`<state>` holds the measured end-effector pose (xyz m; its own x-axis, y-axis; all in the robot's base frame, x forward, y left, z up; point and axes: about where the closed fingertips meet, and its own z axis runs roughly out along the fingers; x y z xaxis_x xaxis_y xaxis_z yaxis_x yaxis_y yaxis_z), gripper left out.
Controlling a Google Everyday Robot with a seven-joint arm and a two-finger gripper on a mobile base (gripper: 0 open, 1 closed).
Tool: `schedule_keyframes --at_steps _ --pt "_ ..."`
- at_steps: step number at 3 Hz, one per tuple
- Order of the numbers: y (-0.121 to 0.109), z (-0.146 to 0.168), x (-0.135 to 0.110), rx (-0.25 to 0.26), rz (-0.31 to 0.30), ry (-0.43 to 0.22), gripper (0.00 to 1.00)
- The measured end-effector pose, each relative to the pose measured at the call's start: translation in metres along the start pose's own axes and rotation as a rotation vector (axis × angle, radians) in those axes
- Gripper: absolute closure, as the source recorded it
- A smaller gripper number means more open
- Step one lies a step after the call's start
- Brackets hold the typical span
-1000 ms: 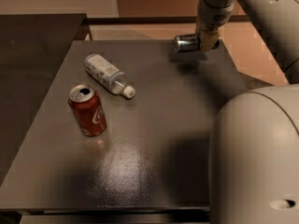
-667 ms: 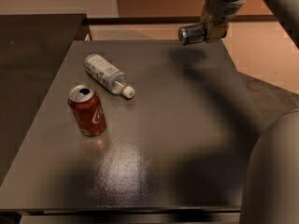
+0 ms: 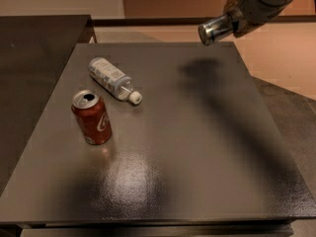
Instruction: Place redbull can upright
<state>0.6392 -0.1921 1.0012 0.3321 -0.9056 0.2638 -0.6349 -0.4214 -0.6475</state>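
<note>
The gripper [image 3: 237,17] is seen raised above the far right edge of the dark table [image 3: 197,152]. The redbull can [image 3: 215,29] is clasped in it, held on its side in the air with one round end turned leftward and a shadow [image 3: 201,68] cast on the tabletop just below. Well to the gripper's left and lower down, a clear plastic bottle [image 3: 111,78] is laid on its side, and a red cola can [image 3: 92,118] is stood upright near it.
</note>
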Motion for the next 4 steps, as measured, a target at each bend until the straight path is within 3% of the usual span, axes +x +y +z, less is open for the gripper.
schedule_keyframes --at_steps 1,2,3,4 --pt "0.030 -0.011 -0.011 0.066 -0.147 0.050 1.00" --pt "0.074 0.009 -0.028 0.093 -0.276 0.092 1.00" --pt "0.107 0.034 -0.040 0.130 -0.368 0.133 1.00" --pt "0.091 0.032 -0.040 0.204 -0.438 0.175 1.00"
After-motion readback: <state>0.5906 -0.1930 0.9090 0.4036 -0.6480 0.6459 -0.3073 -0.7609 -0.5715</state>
